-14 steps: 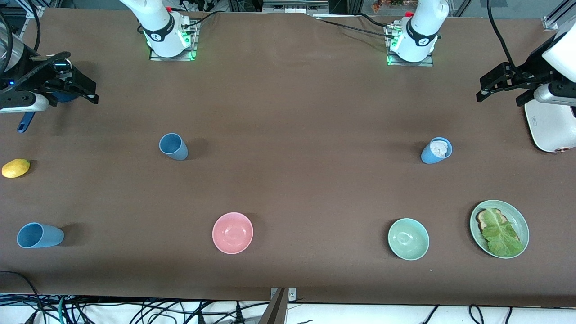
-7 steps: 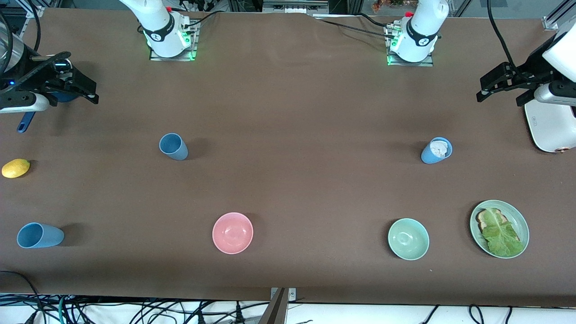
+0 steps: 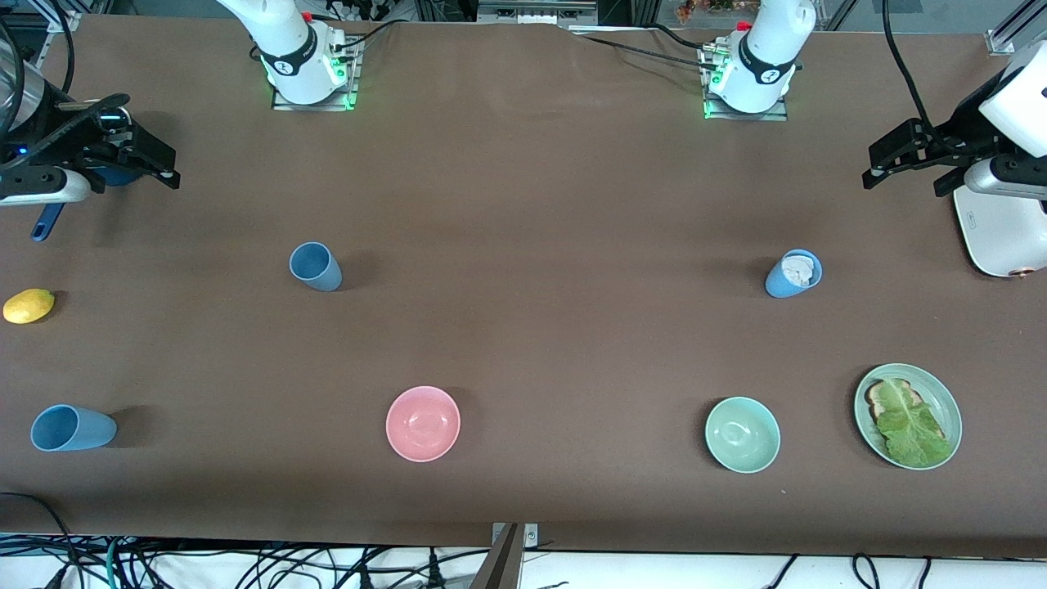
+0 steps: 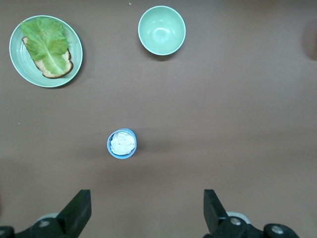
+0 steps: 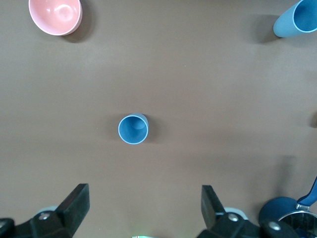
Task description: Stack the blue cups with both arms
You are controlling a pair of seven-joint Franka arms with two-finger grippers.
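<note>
nothing is stacked yet; both arms hang high at the desk's ends, so this reads as the opening reach.

at the upper left of the front frame the right tool (image 3: 123,159) hovers wide open and empty, over a dark blue pan (image 3: 114,174). below it lies a lemon (image 3: 29,305). at lower left a blue cup (image 3: 72,428) stands empty; a second blue cup (image 3: 315,266), upright and empty, is up and right of it. next a pink bowl (image 3: 423,423) and a mint bowl (image 3: 742,434), both empty. the third blue cup (image 3: 793,273) holds a crumpled white wad. a green plate (image 3: 949,405) carries toast and lettuce. at upper right the left tool (image 3: 912,157) is spread open and bare, beside a white toaster (image 3: 1002,237).

next, i judge, each tool must descend onto a cup rim; the wad may block nesting.
</note>
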